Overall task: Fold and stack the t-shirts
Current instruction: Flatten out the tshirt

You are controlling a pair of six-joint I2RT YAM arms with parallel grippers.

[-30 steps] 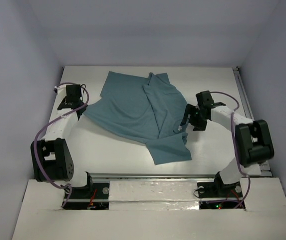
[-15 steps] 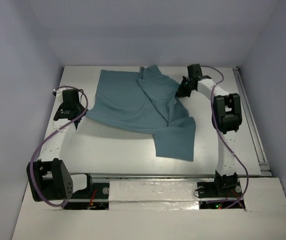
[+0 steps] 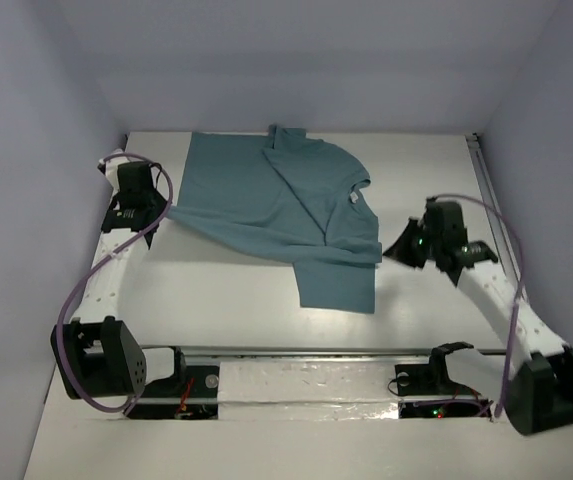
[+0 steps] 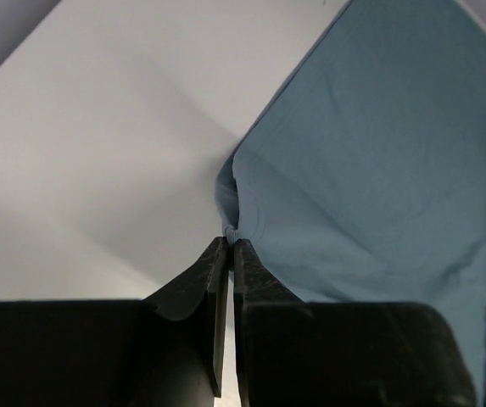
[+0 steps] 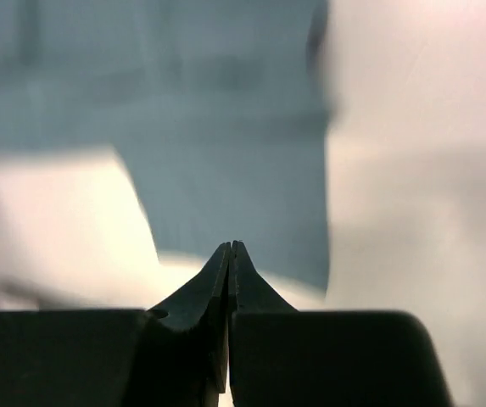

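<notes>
the left gripper [image 4: 230, 244] pinched the t-shirt [image 3: 266, 205] by its left edge; the right gripper [image 5: 231, 248] hung pressed together on nothing, near its right side.

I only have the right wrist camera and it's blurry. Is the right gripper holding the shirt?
Observer: No. From above, the right gripper is shut on nothing, apart from the t-shirt, beside its right edge.
Operator: And the left one?
Observer: The left gripper is shut on a pinch of the shirt's left edge.
Operator: Is it lying flat?
Observer: No, one side is folded over the body.
</notes>
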